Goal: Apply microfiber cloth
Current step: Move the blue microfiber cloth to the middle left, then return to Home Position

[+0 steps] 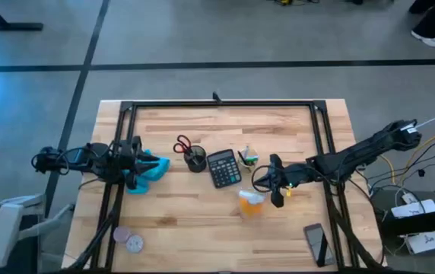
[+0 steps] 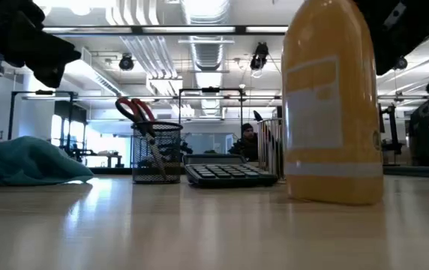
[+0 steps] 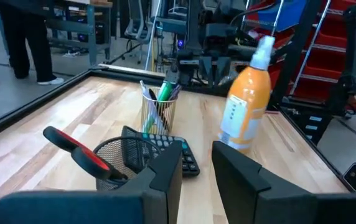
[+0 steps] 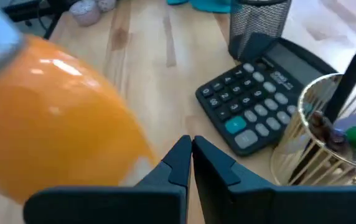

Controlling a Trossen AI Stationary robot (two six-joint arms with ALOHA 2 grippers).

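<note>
The turquoise microfiber cloth (image 1: pixel 149 172) is lying in a soft heap on the left part of the wooden table (image 1: pixel 202 228), and the left gripper (image 1: pixel 135 163) is hanging right over it. From the left wrist view its two dark fingers (image 3: pixel 165 180) are standing apart with a gap between them, so this claw is released and is holding nothing. The right gripper (image 1: pixel 277 190) is sitting near the middle of the table, just beside the orange spray bottle (image 1: pixel 251 202). Its fingers (image 4: pixel 179 163) are pressing tight together with nothing between them, so this claw is clenched. Between the two arms, a black mesh cup (image 1: pixel 195 160) with red scissors (image 1: pixel 182 144) is standing next to the black calculator (image 1: pixel 223 168). A gold wire cup (image 1: pixel 248 158) with pens is standing just beside the calculator. In the low view, the cloth is resting in a heap on the table, far to the side of the big orange bottle.
</note>
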